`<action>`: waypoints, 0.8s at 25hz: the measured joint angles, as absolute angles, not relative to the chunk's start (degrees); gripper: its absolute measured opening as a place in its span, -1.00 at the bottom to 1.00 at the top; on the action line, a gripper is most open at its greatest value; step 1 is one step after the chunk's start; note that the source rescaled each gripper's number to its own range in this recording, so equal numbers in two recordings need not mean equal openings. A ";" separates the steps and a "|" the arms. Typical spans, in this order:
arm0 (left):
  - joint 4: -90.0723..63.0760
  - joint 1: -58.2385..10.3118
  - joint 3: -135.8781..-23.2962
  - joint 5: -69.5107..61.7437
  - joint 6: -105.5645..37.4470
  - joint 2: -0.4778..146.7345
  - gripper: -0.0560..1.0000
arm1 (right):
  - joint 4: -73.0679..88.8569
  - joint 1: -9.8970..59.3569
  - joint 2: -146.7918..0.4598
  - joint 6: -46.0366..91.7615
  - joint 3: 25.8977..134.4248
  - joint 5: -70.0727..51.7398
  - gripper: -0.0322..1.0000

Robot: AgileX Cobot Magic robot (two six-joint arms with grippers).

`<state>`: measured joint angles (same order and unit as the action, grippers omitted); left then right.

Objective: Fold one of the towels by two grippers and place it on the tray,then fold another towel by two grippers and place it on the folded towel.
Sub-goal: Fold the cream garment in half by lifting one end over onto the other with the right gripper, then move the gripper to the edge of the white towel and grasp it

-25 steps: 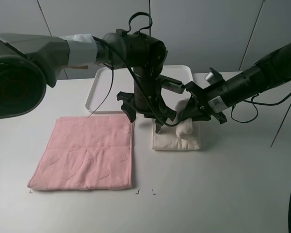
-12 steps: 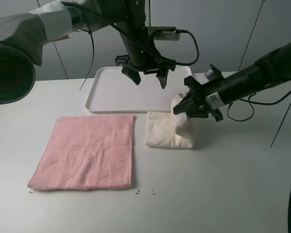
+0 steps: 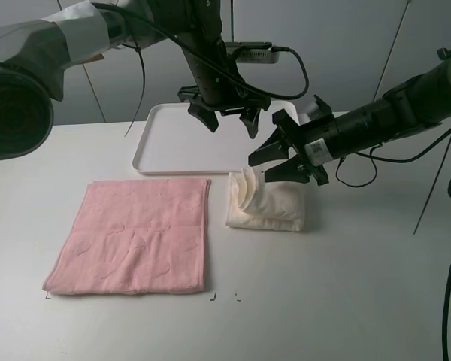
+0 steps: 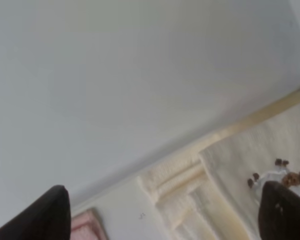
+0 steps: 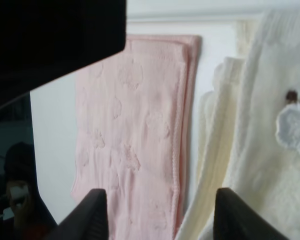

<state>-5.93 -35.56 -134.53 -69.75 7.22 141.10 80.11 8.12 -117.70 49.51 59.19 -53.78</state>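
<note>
Fingers first: my right gripper (image 3: 269, 164) hangs just above the cream towel (image 3: 279, 210), over the side of it nearest the tray (image 3: 165, 150). Its two fingers are spread apart with nothing pinched between them. My left gripper (image 3: 229, 128) is up in the air over the tray, well clear of any cloth. Its fingers are spread wide too, gripping nothing.

The cream towel lies folded on the table (image 3: 361, 293), not on the tray. It sits just in front of the tray's front right corner, and I cannot tell whether it touches the rim. Its edge toward the pink towel (image 3: 135, 237) is loose, with layers bunched and standing up a little, while the rest lies flat. My right wrist camera shows those stacked layers between my fingertips, and a little pale patch (image 5: 296, 125) with brown dots on the cream cloth.

The pink towel is spread out flat on the table, just beside the cream one, on the left as the high camera sees it. A narrow strip of bare table runs between them. Its far edge lies near the tray's front rim.
</note>
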 joint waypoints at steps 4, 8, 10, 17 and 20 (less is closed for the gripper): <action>-5.93 -35.31 -134.53 -69.75 6.36 141.10 0.93 | 77.77 3.75 -117.70 47.87 59.19 -53.66 0.17; -6.59 -35.21 -134.53 -69.75 6.11 141.10 0.93 | 74.19 1.24 -117.70 46.51 59.19 -52.09 0.17; -6.75 -35.21 -134.53 -69.75 5.88 141.10 0.93 | 71.25 1.24 -117.70 45.20 59.19 -50.17 0.17; -8.07 -35.21 -134.53 -69.75 4.72 141.10 0.93 | 68.20 1.24 -118.26 43.06 59.19 -46.52 0.17; -8.59 -35.21 -134.53 -69.75 4.30 141.10 0.93 | 68.32 1.24 -120.29 42.64 59.19 -46.62 0.29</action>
<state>-8.59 -35.21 -134.53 -69.75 4.30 141.10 68.32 1.24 -120.29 42.64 59.19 -46.62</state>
